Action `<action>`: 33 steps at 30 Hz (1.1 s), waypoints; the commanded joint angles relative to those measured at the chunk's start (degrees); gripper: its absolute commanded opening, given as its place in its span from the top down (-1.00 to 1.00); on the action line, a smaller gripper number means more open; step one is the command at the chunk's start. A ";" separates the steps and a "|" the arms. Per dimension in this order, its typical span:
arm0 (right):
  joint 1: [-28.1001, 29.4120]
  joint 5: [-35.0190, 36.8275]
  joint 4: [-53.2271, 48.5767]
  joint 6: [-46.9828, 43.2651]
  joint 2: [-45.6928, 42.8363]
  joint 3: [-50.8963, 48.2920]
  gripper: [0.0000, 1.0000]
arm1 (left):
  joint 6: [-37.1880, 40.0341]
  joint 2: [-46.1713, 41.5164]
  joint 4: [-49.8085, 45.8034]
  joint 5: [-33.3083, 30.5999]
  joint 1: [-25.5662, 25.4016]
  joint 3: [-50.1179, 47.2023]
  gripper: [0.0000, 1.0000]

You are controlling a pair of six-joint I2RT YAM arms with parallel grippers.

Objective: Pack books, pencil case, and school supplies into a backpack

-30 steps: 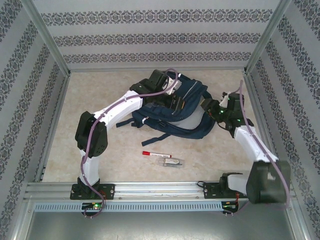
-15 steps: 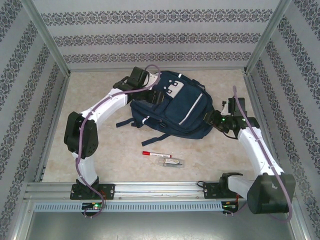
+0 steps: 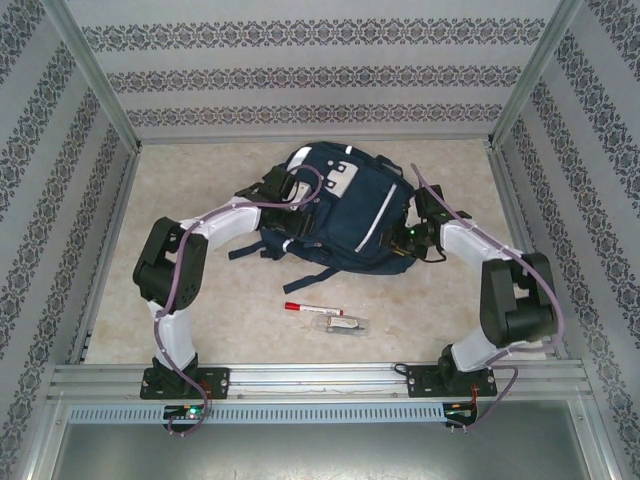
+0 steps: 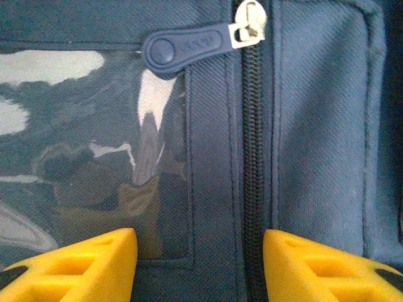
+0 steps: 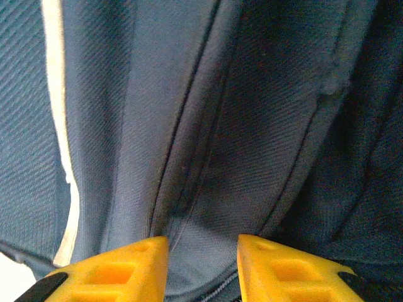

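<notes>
The navy backpack lies flat in the middle of the table, front pockets and white stripe facing up. My left gripper rests against its left side. In the left wrist view it stands open over a flat panel, with a zip and its pull tab between the fingers. My right gripper is at the bag's right lower edge. In the right wrist view it is narrowed on a bunched fold of the backpack. The books and pencil case are out of view.
A white marker with a red cap and a small clear-wrapped item lie on the table in front of the backpack. Patterned walls enclose the table on three sides. A metal rail runs along the near edge.
The backpack went from crumpled and raised to lying flat, front up. The right arm swung in to the bag's right edge and its jaws narrowed. The left arm dropped lower beside the bag.
</notes>
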 commanded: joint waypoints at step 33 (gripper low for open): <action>7.88 -4.47 11.12 0.38 -14.69 -5.08 0.09 | 46.85 -7.84 -5.82 -3.94 0.77 -10.05 -0.17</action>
